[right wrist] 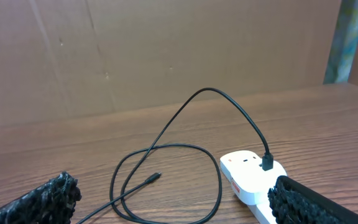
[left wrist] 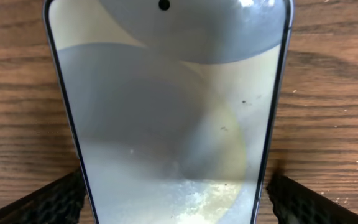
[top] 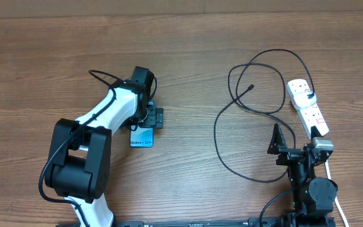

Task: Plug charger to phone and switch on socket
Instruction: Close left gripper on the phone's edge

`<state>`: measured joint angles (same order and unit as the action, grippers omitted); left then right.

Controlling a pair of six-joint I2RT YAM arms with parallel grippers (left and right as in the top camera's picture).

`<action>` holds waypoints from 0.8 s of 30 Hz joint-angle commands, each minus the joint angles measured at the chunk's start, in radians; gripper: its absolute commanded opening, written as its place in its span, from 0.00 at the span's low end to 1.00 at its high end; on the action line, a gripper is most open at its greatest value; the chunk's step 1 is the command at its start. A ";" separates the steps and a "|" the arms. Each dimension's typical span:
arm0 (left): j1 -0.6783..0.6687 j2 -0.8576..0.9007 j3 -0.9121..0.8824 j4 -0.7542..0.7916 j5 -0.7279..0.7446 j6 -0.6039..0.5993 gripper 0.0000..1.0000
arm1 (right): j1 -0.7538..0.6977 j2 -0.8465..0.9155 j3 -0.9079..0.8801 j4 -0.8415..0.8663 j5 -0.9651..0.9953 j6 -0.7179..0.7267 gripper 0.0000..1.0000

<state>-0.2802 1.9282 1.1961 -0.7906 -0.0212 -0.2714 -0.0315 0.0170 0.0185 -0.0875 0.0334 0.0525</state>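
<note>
**Phone straddled, cable loose: where it could slip**

Nearest, at 4 o'clock, the right gripper (top: 282, 142) hangs wide open and empty. At 8 o'clock the left gripper (left wrist: 179, 210), spread wide, straddles the phone (top: 142, 138), gripping nothing. The phone lies flat on the surface (top: 181, 50). At 3 o'clock the socket (top: 307, 108) carries the charger (right wrist: 207, 91) plug. Its connector tip (top: 251, 86) lies free at 2 o'clock. Likely risks: an off-centre squeeze skewing the phone, the thin tip twisting when pinched, and a tugged cable dragging the socket.
</note>
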 commanded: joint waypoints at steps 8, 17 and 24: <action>-0.009 0.060 -0.056 -0.024 0.069 -0.043 0.86 | -0.002 -0.001 -0.010 0.006 0.003 -0.002 1.00; -0.006 0.060 -0.055 -0.016 0.063 -0.043 0.72 | -0.002 -0.001 -0.010 0.006 0.003 -0.002 1.00; -0.006 0.059 -0.031 -0.032 0.083 -0.043 0.69 | -0.002 -0.001 -0.010 0.006 0.003 -0.002 1.00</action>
<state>-0.2817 1.9263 1.1984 -0.8093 -0.0193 -0.2939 -0.0315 0.0170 0.0185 -0.0872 0.0334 0.0521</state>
